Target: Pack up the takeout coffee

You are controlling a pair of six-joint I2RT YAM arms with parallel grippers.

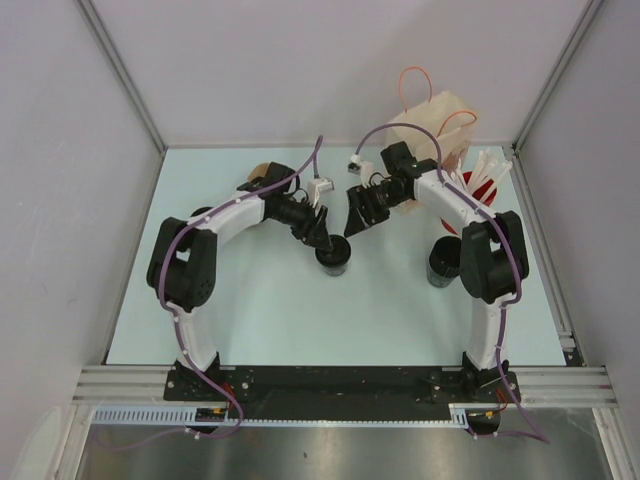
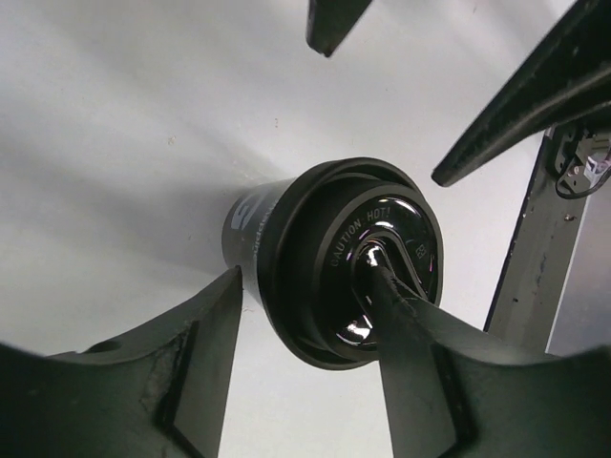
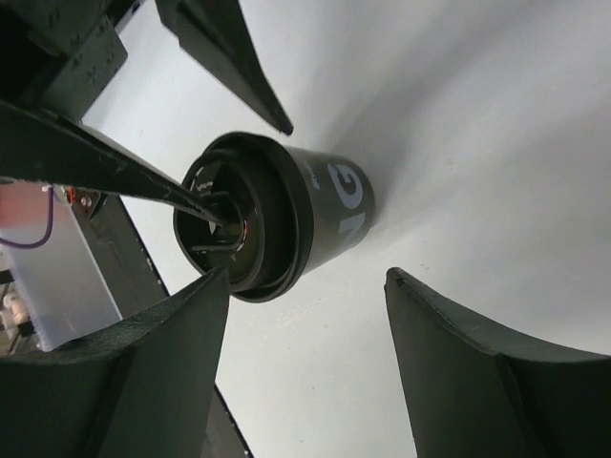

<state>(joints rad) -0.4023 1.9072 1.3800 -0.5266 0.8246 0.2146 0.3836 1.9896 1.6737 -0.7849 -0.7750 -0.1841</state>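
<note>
The takeout coffee (image 1: 334, 259) is a short black cup with a ringed black lid, standing mid-table. In the left wrist view the coffee (image 2: 286, 239) shows its "CAUTION HOT" lid. My left gripper (image 1: 323, 240) is open over it. One fingertip (image 2: 380, 272) rests in the lid's centre and the other finger (image 2: 205, 353) stands just outside the cup wall. My right gripper (image 1: 358, 213) is open and empty, hovering just right of and above the cup. In the right wrist view the cup (image 3: 315, 205) lies beyond its open fingers (image 3: 181, 353).
A second black cup (image 1: 442, 262) stands by the right arm, partly hidden. A cream paper bag with orange handles (image 1: 428, 122) sits at the back right, with a red cup of white sticks (image 1: 487, 177) beside it. A brown round object (image 1: 262, 173) lies behind the left arm.
</note>
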